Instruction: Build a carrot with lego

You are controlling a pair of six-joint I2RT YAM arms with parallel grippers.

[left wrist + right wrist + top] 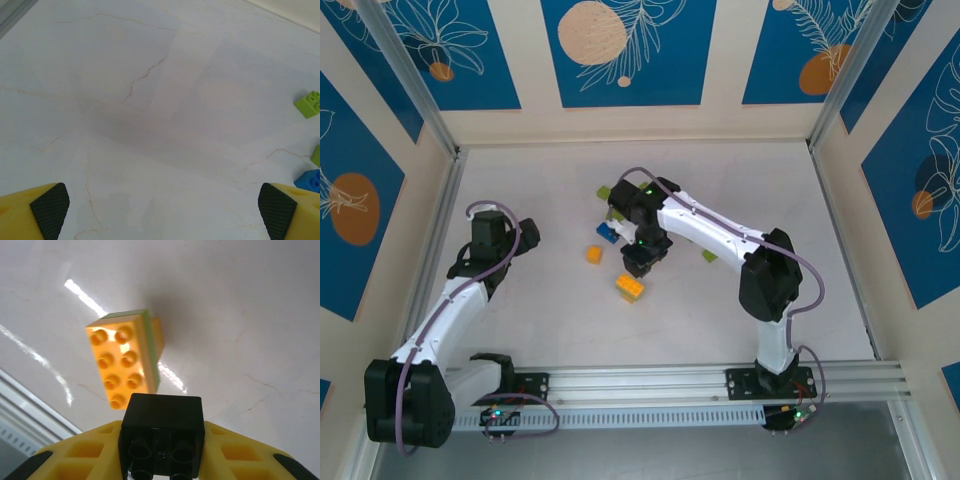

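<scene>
My right gripper [162,460] is shut on a black brick [162,427], held stud-side toward the camera. Just beyond it on the table lies a long orange brick [121,360] with a thin lime layer under it. From above, the right gripper [639,259] hangs over the table's middle, just behind that orange brick [630,287]. A small orange brick [594,254] and a blue brick [607,233] lie to its left. My left gripper [162,215] is open over bare table, its pads [49,207] far apart, and sits at the left [525,232].
A lime brick [605,192] lies behind the right arm and another [709,256] beside its forearm. In the left wrist view a lime brick [312,103], a second green one [316,155] and a blue one [309,180] sit at the right edge. Metal rails border the table.
</scene>
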